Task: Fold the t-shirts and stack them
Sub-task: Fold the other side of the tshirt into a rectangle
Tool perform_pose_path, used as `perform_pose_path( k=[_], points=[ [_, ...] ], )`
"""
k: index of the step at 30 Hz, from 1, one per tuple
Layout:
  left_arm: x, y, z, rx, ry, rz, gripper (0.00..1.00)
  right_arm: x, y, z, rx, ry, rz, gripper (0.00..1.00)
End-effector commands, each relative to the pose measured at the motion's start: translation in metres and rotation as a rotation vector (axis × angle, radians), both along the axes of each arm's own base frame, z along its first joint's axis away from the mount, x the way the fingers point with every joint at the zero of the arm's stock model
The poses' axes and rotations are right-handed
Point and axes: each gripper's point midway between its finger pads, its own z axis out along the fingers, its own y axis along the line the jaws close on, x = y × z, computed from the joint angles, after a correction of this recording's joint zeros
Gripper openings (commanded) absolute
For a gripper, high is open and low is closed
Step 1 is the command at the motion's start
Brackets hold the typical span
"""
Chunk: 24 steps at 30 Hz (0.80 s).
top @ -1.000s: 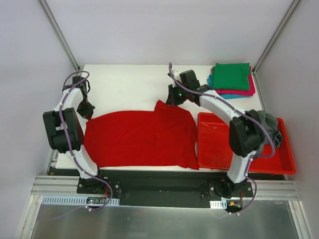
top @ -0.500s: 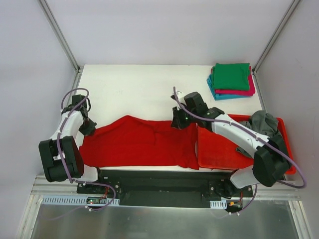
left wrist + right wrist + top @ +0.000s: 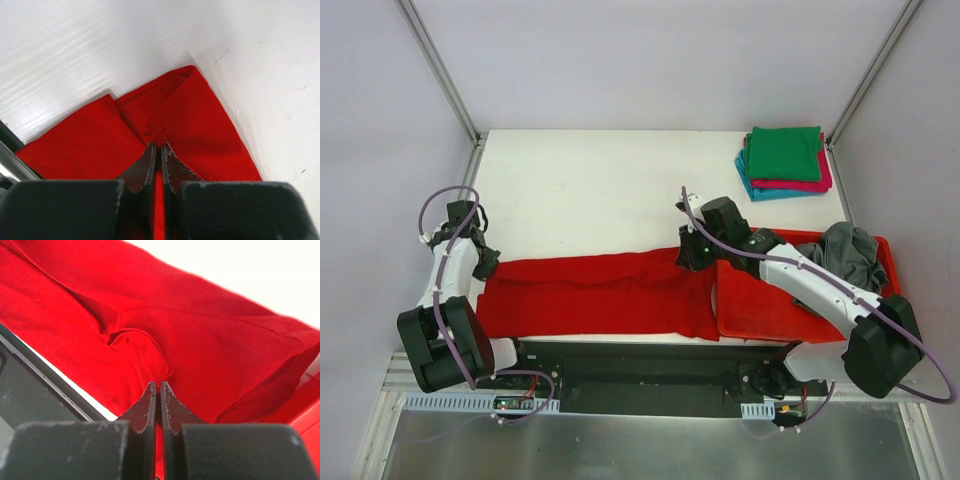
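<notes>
The bright red t-shirt (image 3: 590,295) lies folded into a long band along the table's near edge. My left gripper (image 3: 485,262) is shut on the shirt's far left corner; in the left wrist view the jaws (image 3: 159,146) pinch a small bunch of red cloth (image 3: 190,115). My right gripper (image 3: 692,258) is shut on the shirt's far right edge, next to the tray; in the right wrist view it (image 3: 158,385) pinches a fold of red cloth (image 3: 200,335). A dark grey t-shirt (image 3: 850,255) lies crumpled in the tray. Green (image 3: 785,152), magenta (image 3: 810,183) and teal (image 3: 765,192) t-shirts are stacked folded at the far right.
A red plastic tray (image 3: 770,310) stands at the near right, its left wall touching the shirt's right end. The table's near edge (image 3: 620,340) runs just below the shirt. White table (image 3: 600,190) stretches behind the shirt.
Both grippers have pulled the shirt's far edge towards the near side. The shirt has gone from a wide spread to a narrow folded band.
</notes>
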Motion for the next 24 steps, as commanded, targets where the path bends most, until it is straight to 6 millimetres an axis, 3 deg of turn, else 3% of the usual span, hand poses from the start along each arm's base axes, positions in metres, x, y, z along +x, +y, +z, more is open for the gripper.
perform_pose_path(
  k=[1, 10, 11, 13, 15, 17, 19, 24],
  points=[
    [-0.007, 0.001, -0.006, 0.000, 0.009, 0.036, 0.00, -0.010, -0.006, -0.003, 0.004, 0.017, -0.018, 0.00],
    [-0.021, 0.001, -0.021, -0.004, 0.039, 0.059, 0.00, -0.024, -0.016, -0.023, -0.013, 0.060, -0.032, 0.04],
    [-0.022, 0.005, -0.019, 0.012, 0.041, 0.071, 0.04, -0.026, -0.018, -0.025, -0.018, 0.065, -0.033, 0.06],
    [-0.021, 0.014, -0.012, 0.025, 0.036, 0.093, 0.35, -0.032, -0.024, -0.029, -0.032, 0.091, -0.052, 0.12],
    [-0.019, 0.019, -0.002, 0.020, 0.005, 0.131, 0.42, -0.040, -0.027, -0.031, -0.035, 0.107, -0.046, 0.18],
    [-0.014, 0.019, 0.010, 0.015, -0.048, 0.152, 0.72, -0.046, -0.029, -0.027, -0.028, 0.102, -0.039, 0.38],
    [-0.007, 0.015, 0.024, 0.002, -0.114, 0.149, 0.99, -0.049, -0.030, -0.020, -0.015, 0.093, -0.033, 0.51],
    [0.007, -0.011, 0.051, -0.100, -0.271, 0.077, 0.99, -0.052, -0.023, 0.001, 0.054, 0.049, -0.001, 0.73]
  ],
)
